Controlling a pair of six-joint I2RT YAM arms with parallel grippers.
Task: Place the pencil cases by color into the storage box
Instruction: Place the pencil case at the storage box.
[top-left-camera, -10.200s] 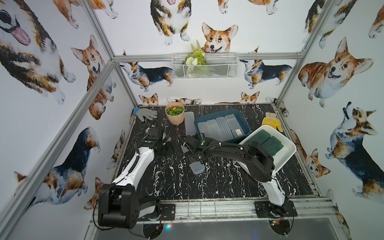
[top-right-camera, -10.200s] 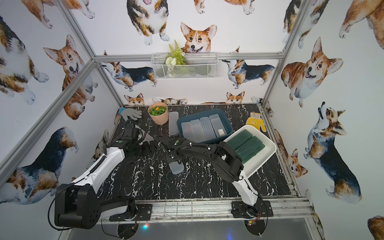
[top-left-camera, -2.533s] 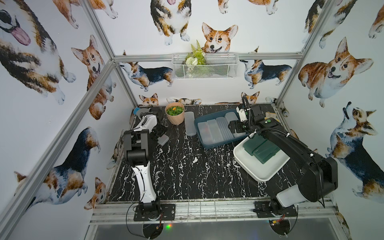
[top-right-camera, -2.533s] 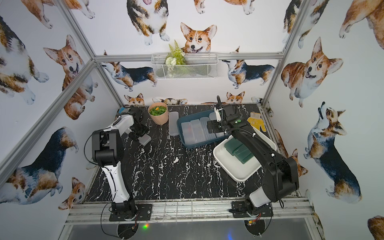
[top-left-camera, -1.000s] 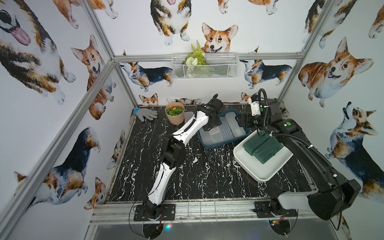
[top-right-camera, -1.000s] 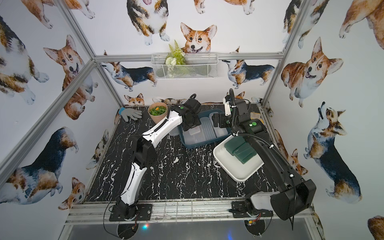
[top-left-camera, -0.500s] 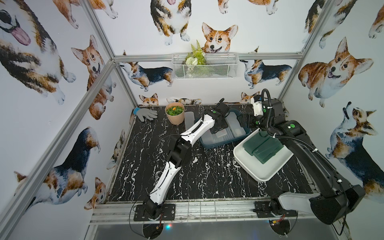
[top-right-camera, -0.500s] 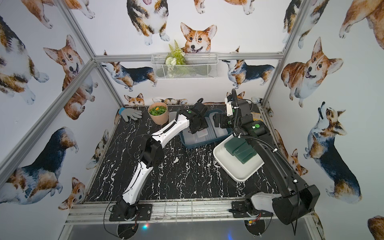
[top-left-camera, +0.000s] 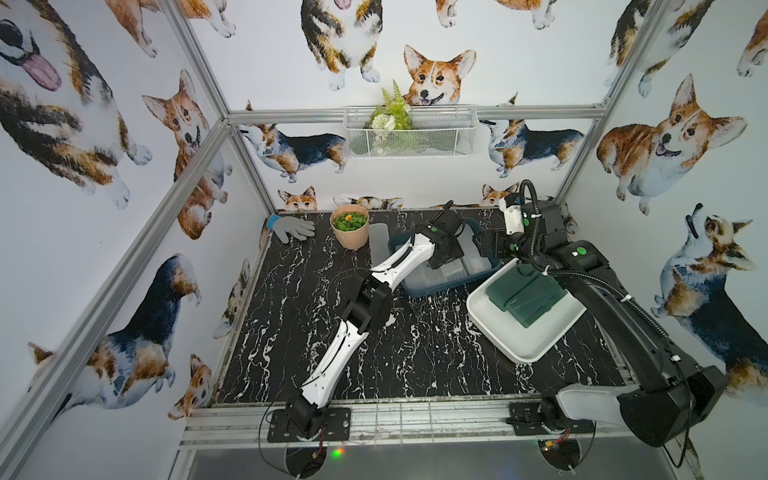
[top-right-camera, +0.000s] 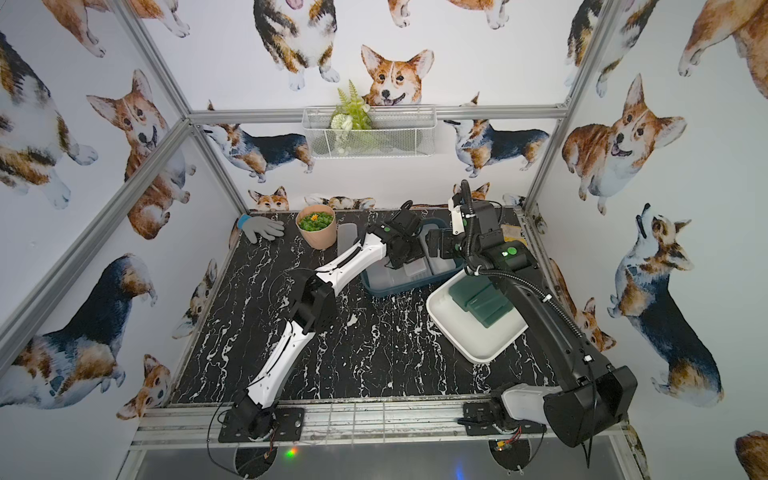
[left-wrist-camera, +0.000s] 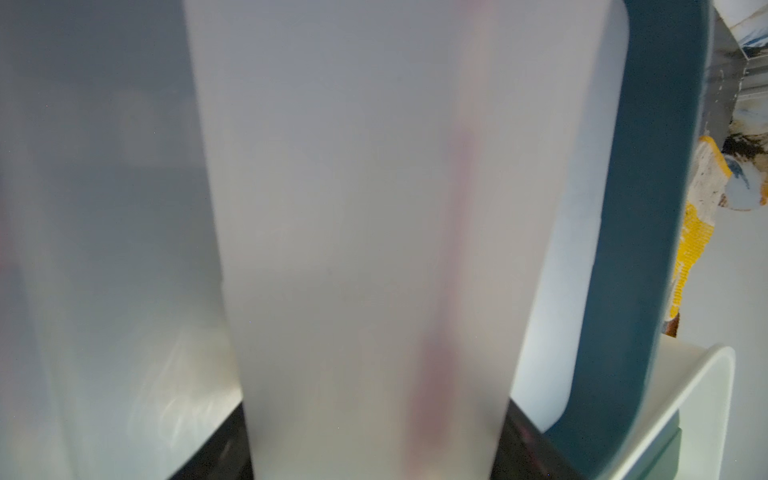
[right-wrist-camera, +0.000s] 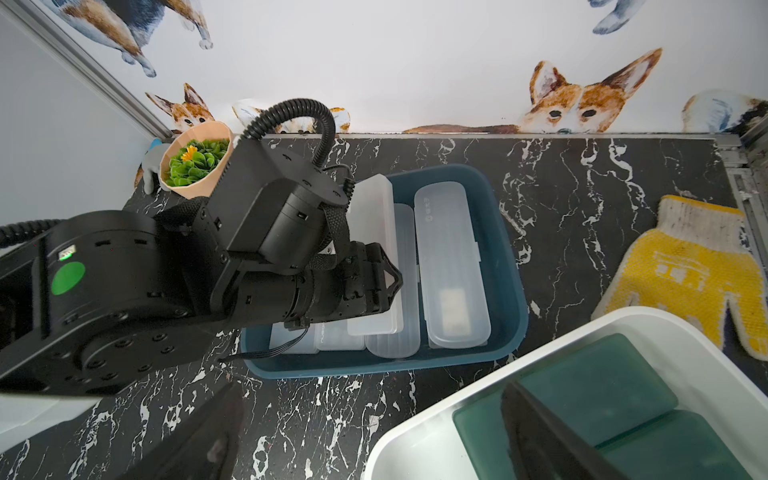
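Reached further in over the blue bin (right-wrist-camera: 511, 291) during the last second with the left gripper (right-wrist-camera: 376, 276), clamped narrow on a frosted case (right-wrist-camera: 372, 208); a little before that, still at the table's left side. Pulled back meanwhile the right gripper (right-wrist-camera: 370, 390), jaws wide and holding nothing, now hovering near the back, between blue bin and white bin (top-left-camera: 519, 353).

Meaning for the task, probably: one more frosted case about to join the others lying in the blue bin, with only the lowering and the letting go missing. Green cases (top-left-camera: 523, 295) already stacked in the white bin. Not yet sorted: spare case (top-left-camera: 377, 239) on the table, just beside the pot (top-left-camera: 350, 227) and the blue bin's left wall.

As for room: little bare floor inside the blue bin, so likely a landing on top of the cases there. Right rim alongside the held case in the left wrist view. Right arm near, yet apart. Open table in front.
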